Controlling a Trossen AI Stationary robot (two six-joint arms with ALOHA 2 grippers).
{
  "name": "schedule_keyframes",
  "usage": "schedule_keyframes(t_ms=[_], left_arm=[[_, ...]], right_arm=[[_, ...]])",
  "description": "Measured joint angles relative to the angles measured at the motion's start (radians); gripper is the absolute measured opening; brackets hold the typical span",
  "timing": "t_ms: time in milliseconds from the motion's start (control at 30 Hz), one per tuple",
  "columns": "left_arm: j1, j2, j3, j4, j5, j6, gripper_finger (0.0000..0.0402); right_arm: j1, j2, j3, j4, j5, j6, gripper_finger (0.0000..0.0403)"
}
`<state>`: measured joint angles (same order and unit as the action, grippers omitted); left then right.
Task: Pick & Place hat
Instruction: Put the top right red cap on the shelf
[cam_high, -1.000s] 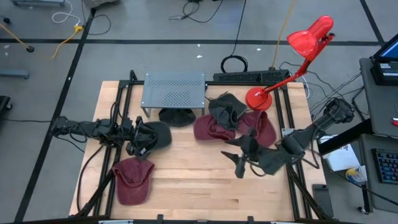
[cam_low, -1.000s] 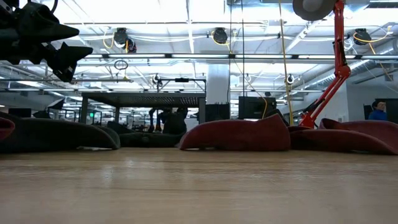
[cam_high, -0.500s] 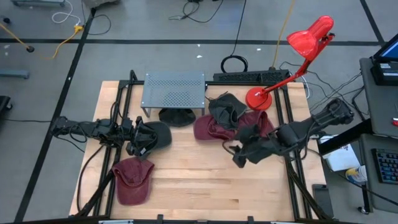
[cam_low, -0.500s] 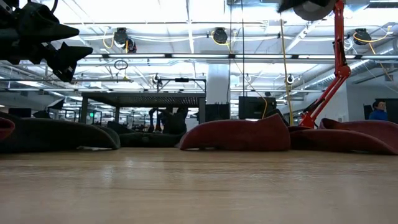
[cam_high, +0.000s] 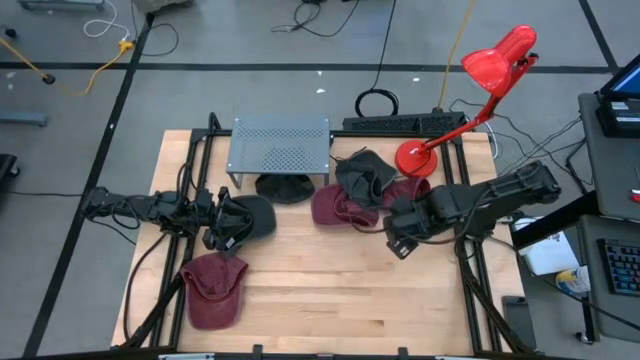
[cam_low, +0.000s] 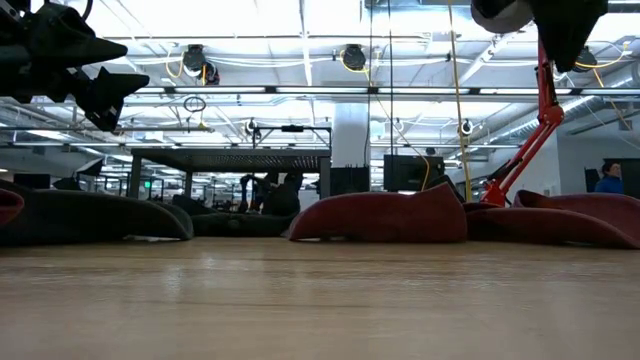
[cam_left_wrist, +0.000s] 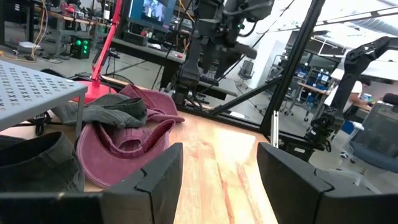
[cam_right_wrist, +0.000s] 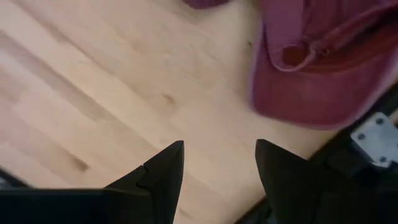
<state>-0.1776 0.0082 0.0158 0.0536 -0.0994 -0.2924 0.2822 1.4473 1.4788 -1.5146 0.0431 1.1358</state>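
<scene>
Right gripper (cam_high: 399, 243) fingers apart, seemingly beside maroon hat (cam_right_wrist: 323, 68)

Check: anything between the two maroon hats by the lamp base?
High view: a dark olive hat lies draped between and partly over the left maroon hat and right one.

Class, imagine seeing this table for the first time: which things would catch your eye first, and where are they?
The bright red desk lamp at the table's far right corner stands out first. Next come the maroon caps: a heap near the middle and one cap alone at the near left, with the right gripper open over bare wood.
</scene>
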Motion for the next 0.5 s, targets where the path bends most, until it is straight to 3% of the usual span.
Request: schedule_keyframes(t_ms=[367,500], left_arm=[[0.0,0.0,0.0,0.0,0.0,0.0,0.0212],[0.0,0.0,0.0,0.001,0.0,0.0,0.0212]], right_arm=[[-0.047,0.023,-0.001,-0.056,0.007,-0.035,0.0192],[-0.039,0.023,-0.027,-0.037,0.08,-0.001,0.0192]])
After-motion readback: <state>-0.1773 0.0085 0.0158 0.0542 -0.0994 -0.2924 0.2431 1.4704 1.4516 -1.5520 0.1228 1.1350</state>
